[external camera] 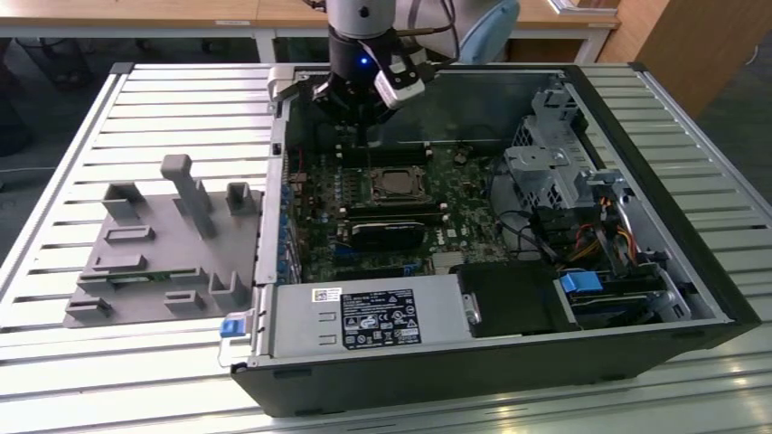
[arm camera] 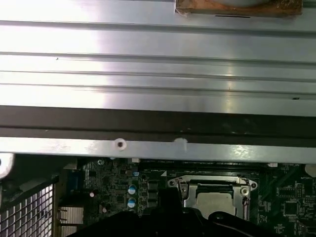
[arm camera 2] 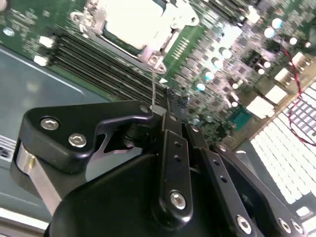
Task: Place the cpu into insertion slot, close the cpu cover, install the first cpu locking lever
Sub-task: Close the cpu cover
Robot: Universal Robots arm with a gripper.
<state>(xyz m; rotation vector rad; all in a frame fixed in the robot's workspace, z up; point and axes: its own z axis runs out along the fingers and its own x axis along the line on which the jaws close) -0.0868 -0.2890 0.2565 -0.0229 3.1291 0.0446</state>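
Cpu lies flat in the insertion slot, mid-board inside the open computer case on the table. The cpu cover looks folded down over it. The tool hangs just beyond the socket's far edge, above the memory slots, its fingers drawn together. A thin bright rod stands beside the tips — gripped or merely near, I cannot tell. If that is the lever, I judge it could slip off the narrow tips and spring up, or a drift off line could scrape the slots.
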